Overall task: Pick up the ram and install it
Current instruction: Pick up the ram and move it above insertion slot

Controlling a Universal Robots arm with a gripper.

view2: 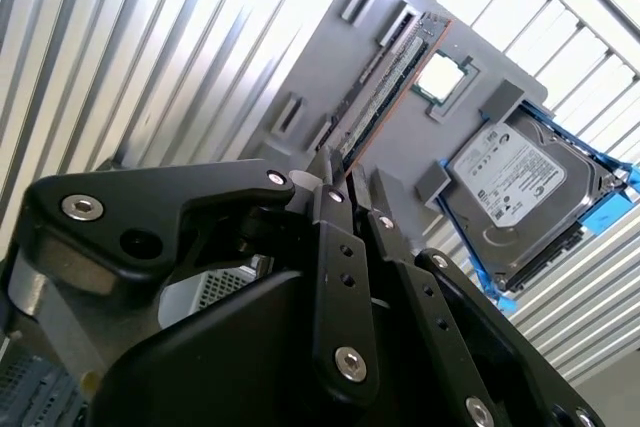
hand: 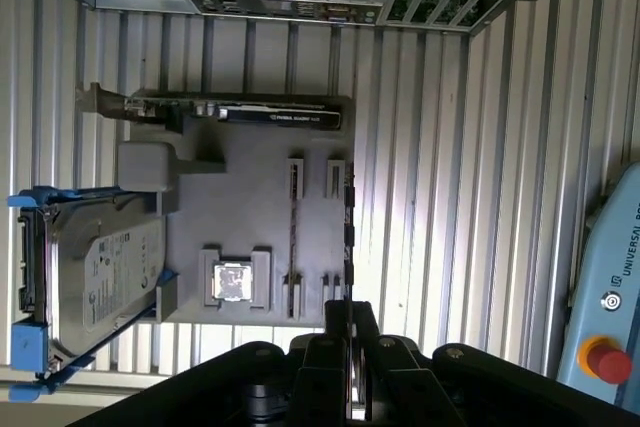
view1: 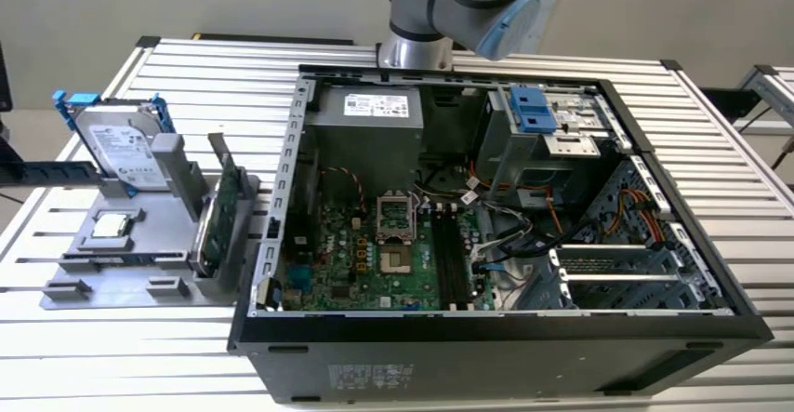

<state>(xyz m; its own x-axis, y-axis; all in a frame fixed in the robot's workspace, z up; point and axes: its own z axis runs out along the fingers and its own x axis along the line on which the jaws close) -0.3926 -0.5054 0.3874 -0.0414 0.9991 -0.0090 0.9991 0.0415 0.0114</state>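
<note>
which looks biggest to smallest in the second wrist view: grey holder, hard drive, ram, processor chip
1. grey holder
2. hard drive
3. ram and processor chip: too close to rank, as the ram is longer but much thinner

I see: HDD [hand: 105, 272] x1 | CPU chip [hand: 232, 282] x1 | ram [view2: 385, 82] x2 | green card [hand: 240, 112] x1 | gray tray [hand: 250, 177] x1 | PC case [view1: 496, 333] x1

Grey tray [hand: 230, 197] holding ram [hand: 293, 237] on edge, processor chip [hand: 232, 281] just beside. Hard drive [hand: 105, 277] and graphics card [hand: 250, 113] border the tray.
</note>
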